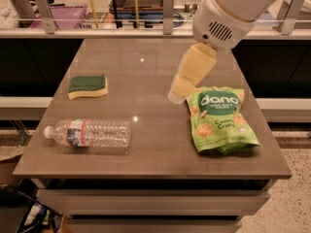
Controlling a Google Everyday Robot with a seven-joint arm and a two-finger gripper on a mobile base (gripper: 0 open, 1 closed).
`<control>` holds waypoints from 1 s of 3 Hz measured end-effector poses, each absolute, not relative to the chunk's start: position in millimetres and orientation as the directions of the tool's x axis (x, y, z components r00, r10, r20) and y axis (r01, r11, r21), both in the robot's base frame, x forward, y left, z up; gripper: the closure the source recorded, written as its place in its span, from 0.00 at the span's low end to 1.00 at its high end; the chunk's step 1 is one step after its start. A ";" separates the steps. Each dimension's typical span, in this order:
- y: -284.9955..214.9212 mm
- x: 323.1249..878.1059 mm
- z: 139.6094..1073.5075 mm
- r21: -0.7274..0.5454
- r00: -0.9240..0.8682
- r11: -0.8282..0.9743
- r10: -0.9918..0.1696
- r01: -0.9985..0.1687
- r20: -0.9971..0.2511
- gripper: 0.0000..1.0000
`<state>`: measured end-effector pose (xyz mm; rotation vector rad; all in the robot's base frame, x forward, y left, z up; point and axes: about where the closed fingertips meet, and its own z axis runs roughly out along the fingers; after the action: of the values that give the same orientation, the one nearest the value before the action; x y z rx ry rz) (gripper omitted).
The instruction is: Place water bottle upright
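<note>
Water bottle point(90, 133) — clear, ribbed, lying flat | jaws — cream, beside green bag point(221, 123)

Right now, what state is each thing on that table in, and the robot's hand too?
water bottle: lying on its side, cap on and pointing left, not yet upright.
green snack bag: lying flat, printed side up.
sponge: lying flat, green side up.
gripper: above the table, just left of the snack bag's top, well apart from the bottle.

The green snack bag point(221, 125), just beside the gripper point(178, 93), reads "dang".
</note>
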<state>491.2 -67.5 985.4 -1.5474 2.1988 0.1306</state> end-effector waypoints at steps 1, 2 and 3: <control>-41.0 498.7 978.9 -0.154 -0.343 0.452 -0.821 -0.878 -0.457 0.00; -40.9 498.6 979.0 -0.154 -0.342 0.452 -0.821 -0.878 -0.457 0.00; -30.3 493.6 978.6 -0.148 -0.324 0.420 -0.842 -0.895 -0.432 0.00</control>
<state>493.6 -30.3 978.6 -1.4748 2.2355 0.1617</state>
